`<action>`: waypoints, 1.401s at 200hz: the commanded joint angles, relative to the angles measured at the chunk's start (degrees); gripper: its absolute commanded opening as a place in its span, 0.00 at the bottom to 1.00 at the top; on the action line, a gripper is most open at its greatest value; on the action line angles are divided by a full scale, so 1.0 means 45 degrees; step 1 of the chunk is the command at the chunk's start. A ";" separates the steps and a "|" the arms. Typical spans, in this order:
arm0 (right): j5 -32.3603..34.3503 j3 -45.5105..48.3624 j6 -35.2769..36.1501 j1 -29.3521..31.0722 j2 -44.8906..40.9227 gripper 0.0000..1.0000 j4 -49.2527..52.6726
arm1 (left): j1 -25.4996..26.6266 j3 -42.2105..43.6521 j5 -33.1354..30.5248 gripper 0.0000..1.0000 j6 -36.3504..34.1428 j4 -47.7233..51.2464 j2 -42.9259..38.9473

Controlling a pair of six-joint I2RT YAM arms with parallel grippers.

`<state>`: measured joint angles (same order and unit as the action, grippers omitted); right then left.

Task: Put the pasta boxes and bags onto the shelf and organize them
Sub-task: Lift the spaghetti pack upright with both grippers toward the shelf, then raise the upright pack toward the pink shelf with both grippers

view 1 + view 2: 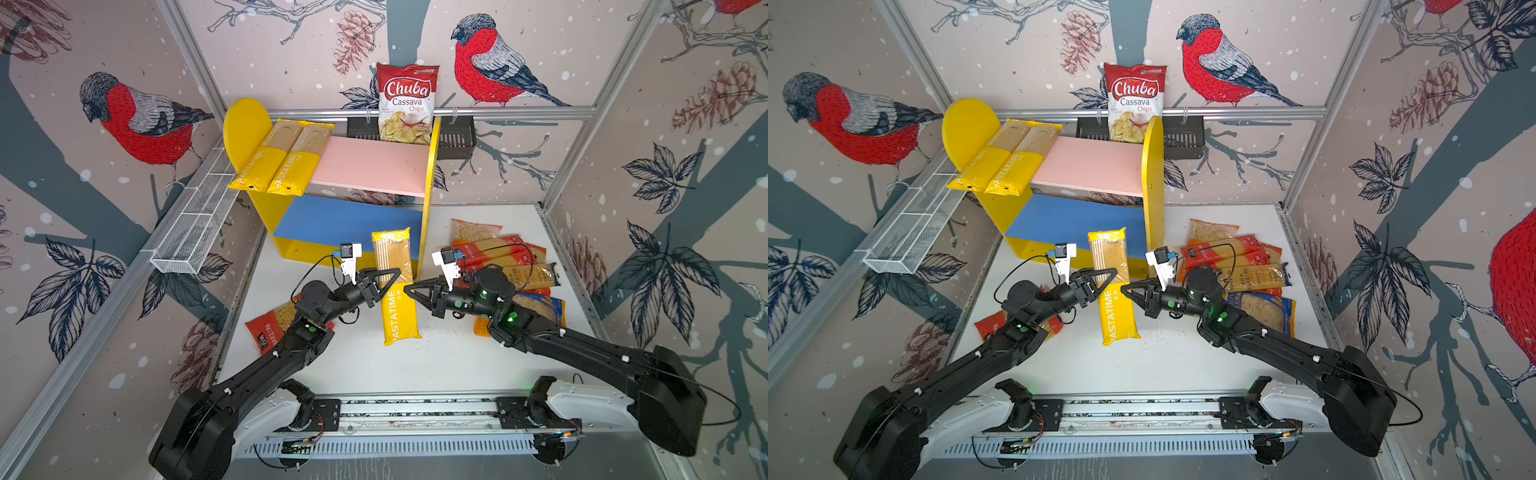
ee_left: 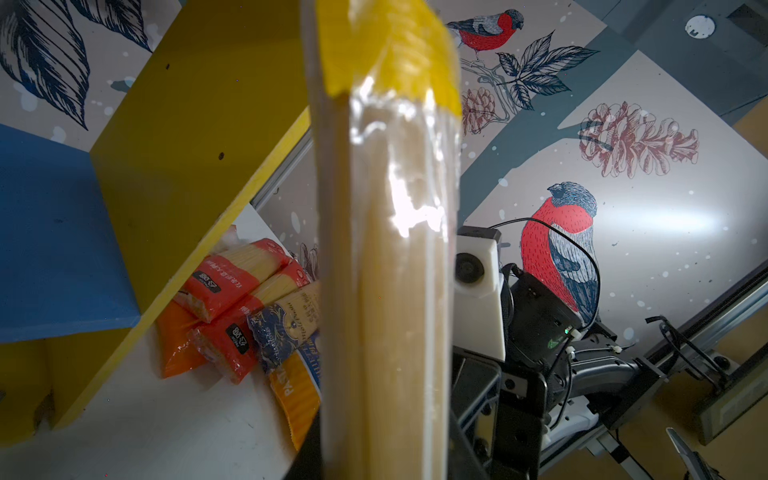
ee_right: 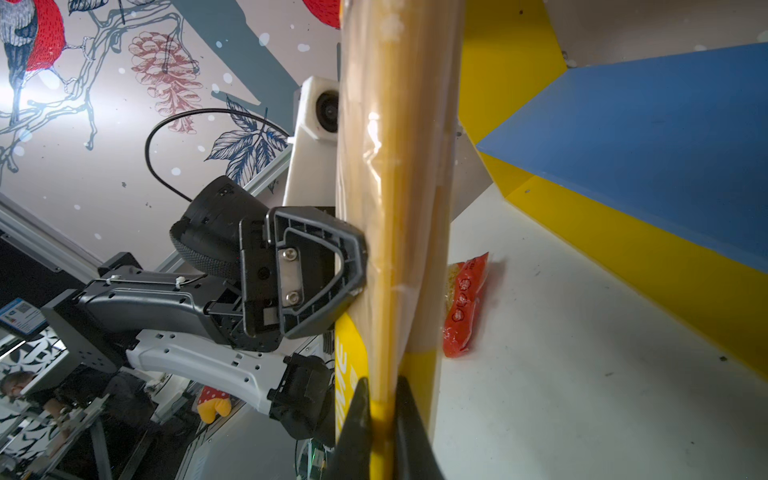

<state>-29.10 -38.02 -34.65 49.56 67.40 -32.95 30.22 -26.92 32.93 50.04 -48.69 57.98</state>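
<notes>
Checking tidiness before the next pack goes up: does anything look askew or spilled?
Two PASTATIME packs on the pink board jut past its front edge. Fine specks dot the table beside the held pack, possibly spilled crumbs.

Reaching in high from the near left with the left arm [image 1: 266, 365], wrist about level. Clamping the left gripper [image 1: 394, 277] sideways across the middle of the yellow pasta pack [image 1: 398, 311], one finger [image 3: 316, 249] flat on its face. Reaching in likewise from the near right with the right arm [image 1: 582, 347]. Pinching the pack's opposite edge tight in the right gripper [image 1: 410, 289], fingertips [image 3: 355, 428] nearly touching.
</notes>
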 commanded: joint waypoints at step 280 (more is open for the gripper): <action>0.0961 -0.3720 0.0009 0.0347 0.2288 0.07 -0.1916 | -0.0992 0.1143 -0.0692 0.81 0.0657 -0.0106 -0.2668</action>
<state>-27.00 -51.48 -35.94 51.27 76.73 -34.59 25.74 -25.04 31.46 51.03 -44.64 46.85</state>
